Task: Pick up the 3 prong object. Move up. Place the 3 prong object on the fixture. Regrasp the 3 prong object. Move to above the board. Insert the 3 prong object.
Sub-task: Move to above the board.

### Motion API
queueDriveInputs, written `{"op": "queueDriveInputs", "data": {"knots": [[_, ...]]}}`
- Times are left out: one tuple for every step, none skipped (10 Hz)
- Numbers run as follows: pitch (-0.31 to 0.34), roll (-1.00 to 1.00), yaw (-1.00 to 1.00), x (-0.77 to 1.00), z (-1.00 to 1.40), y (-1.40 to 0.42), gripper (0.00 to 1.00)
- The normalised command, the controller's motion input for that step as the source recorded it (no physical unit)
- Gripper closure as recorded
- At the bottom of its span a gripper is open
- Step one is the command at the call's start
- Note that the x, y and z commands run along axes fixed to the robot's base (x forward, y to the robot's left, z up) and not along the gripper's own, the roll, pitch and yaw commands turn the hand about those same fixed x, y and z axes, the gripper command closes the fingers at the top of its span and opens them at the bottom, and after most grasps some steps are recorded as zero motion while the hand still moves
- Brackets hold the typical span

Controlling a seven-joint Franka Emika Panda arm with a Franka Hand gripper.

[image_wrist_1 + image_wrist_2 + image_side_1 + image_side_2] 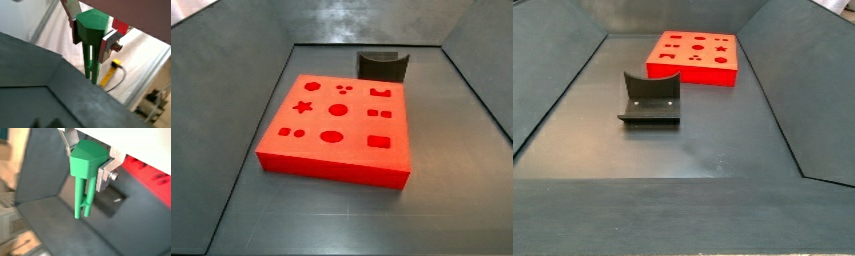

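In both wrist views the gripper [90, 44] [87, 172] is shut on the 3 prong object [91, 27] [87, 159]. It is a green piece with a blocky head clamped between the silver fingers, and its thin prongs hang down below them. The gripper and the piece do not appear in either side view. The red board [331, 165] [687, 73] lies flat with its cut-out holes facing up, and a strip of it [150, 170] shows beyond the gripper in a wrist view. The dark fixture [382, 67] [649, 100] stands just off one short end of the board with nothing on it.
Sloping dark grey walls [225, 90] [774, 90] enclose the dark floor [714, 140]. A yellow-ended cable [115, 64] hangs outside the enclosure, past a white sheet.
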Motion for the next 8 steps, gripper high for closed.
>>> {"op": "queueDriveInputs", "data": {"knots": [[-0.004, -1.0, -0.02, -1.0, 0.3, -0.96, 1.0], [-0.029, -1.0, -0.01, -1.0, 0.29, -0.86, 1.0], [-0.04, -1.0, -0.01, -1.0, 0.24, -0.79, 1.0], [-0.05, -1.0, -0.01, -0.98, 0.25, -0.74, 1.0], [-0.058, -1.0, -0.01, -0.7, 0.17, -0.47, 1.0], [-0.058, -1.0, -0.02, -0.43, 0.08, -0.24, 1.0], [-0.052, -1.0, -0.02, -0.22, 0.04, -0.1, 1.0], [-0.055, -1.0, -0.02, -0.15, 0.03, -0.05, 1.0]]}}
